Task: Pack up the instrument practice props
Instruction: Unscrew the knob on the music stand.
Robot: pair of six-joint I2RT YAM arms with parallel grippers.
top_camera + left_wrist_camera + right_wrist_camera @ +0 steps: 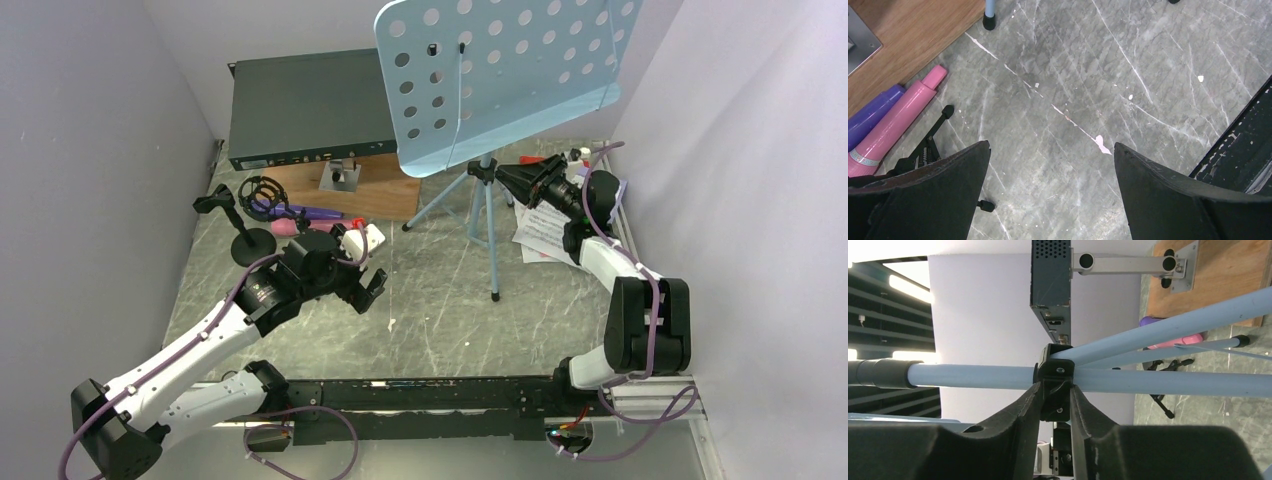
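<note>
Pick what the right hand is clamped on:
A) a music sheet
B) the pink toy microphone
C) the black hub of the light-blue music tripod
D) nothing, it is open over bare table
C: in the right wrist view the right hand pinches the black hub where the legs of the light-blue music tripod meet its pole.

Looks like a robotics lab test cell. Walled in on three sides by plain pale panels (90, 150) around a grey marble-patterned counter (440, 310). Fitted with a left arm (190, 355) and a right arm (605, 260) bolted to a black rail (430, 395) at the near edge, purple cables (655, 330) trailing loose. Staged with a light-blue music tripod (500, 70). Lit, past the panels, by strip lights (910, 287) in a dark slatted ceiling (888, 305).
</note>
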